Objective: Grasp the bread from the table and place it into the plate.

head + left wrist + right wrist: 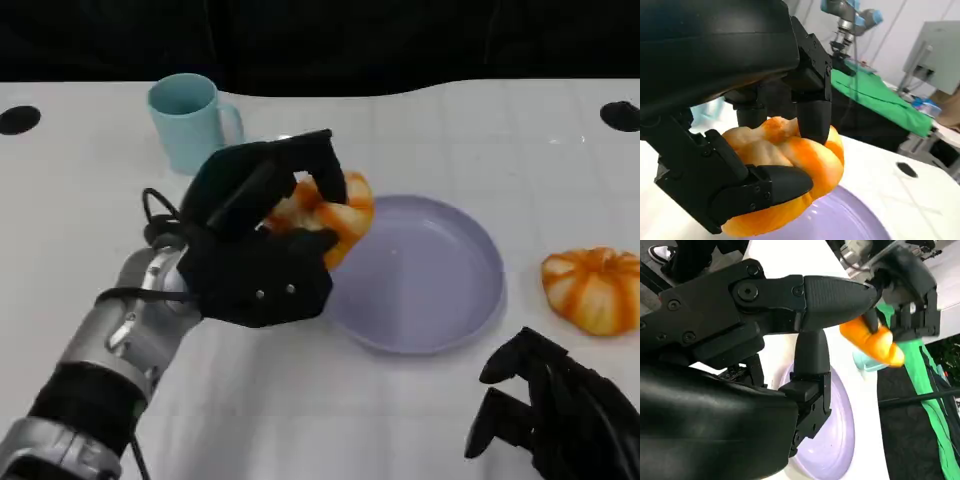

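Note:
My left hand point(262, 235) grips an orange and cream bread point(338, 218), lifted above the left rim of the lavender plate point(440, 300). In the left wrist view the bread point(790, 170) sits between black fingers point(812, 112) and the thumb, with the plate point(840, 220) just under it. A second bread point(592, 288) of the same look lies on the table to the right of the plate. My right hand point(555, 415) rests low at the front right, holding nothing, fingers apart. The right wrist view shows the held bread point(872, 342) and the plate point(832, 440) past that hand's fingers point(830, 295).
A light blue mug point(190, 120) stands at the back left, behind my left hand. Two black round spots point(18, 119) mark the table's far corners. The white table point(330, 420) spreads in front of the plate. A green cloth point(880, 100) lies beyond the table.

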Available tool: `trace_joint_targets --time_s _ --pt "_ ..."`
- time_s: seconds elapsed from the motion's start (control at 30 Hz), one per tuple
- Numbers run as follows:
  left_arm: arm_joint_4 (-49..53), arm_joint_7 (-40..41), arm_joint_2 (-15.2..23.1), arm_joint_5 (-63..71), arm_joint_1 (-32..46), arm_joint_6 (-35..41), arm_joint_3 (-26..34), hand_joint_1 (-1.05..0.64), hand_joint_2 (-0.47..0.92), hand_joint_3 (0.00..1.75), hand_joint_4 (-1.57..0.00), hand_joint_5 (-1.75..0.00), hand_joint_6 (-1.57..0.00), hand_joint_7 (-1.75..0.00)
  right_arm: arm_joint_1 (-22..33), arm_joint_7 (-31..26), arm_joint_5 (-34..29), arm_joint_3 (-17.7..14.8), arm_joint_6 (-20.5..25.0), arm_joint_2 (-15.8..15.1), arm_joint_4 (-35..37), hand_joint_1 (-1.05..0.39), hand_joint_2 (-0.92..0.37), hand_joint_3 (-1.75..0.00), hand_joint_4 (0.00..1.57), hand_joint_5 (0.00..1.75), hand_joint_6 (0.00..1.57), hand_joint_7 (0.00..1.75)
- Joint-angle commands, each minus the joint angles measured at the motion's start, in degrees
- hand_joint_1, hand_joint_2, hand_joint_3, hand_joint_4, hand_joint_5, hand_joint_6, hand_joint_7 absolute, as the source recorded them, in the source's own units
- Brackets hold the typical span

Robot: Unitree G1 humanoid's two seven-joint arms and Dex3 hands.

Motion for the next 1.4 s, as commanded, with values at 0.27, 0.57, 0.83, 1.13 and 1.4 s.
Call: trace_joint_targets --time_s 0.27,0.57,0.83,1.13,1.4 --pt "7.6 3.4 -3.4 2.6 -7.0 -3.2 -3.3 -0.19 0.41 1.41 -0.95 -1.75 -0.75 -1.75 0.7 -0.3 -0.5 0.2 -0.7 -0.1 -0.6 -0.53 -0.92 -0.48 0.62 1.75 0.40 1.72" --pt "14.0 2.4 -6.6 3.5 -10.7 -4.4 -5.9 -0.20 0.44 1.36 -0.94 -1.75 -0.74 -1.75 1.0 0.2 -0.4 0.2 -1.0 0.0 -0.7 -0.52 -0.92 -0.50 0.62 1.75 0.40 1.73" --pt "18.2 -0.9 -8.5 2.7 -13.0 -3.8 -6.4 -0.20 0.50 1.31 -0.92 -1.75 -0.73 -1.75 1.3 -0.1 -0.4 0.3 -0.9 0.0 -1.2 -0.52 -0.92 -0.49 0.61 1.75 0.39 1.73" --pt "18.1 -7.0 -7.8 2.8 -14.0 -2.0 -7.3 -0.19 0.53 1.27 -0.83 -1.75 -0.67 -1.66 1.5 -0.1 -0.4 0.4 -0.9 0.0 -1.4 -0.52 -0.92 -0.50 0.60 1.75 0.38 1.73" --pt "14.7 -15.9 -5.4 5.2 -14.9 2.3 -10.5 -0.79 0.92 0.42 -0.01 -0.32 -0.11 -0.11 1.8 -0.1 -0.4 0.4 -0.9 0.0 -1.7 -0.52 -0.92 -0.49 0.61 1.75 0.38 1.73"
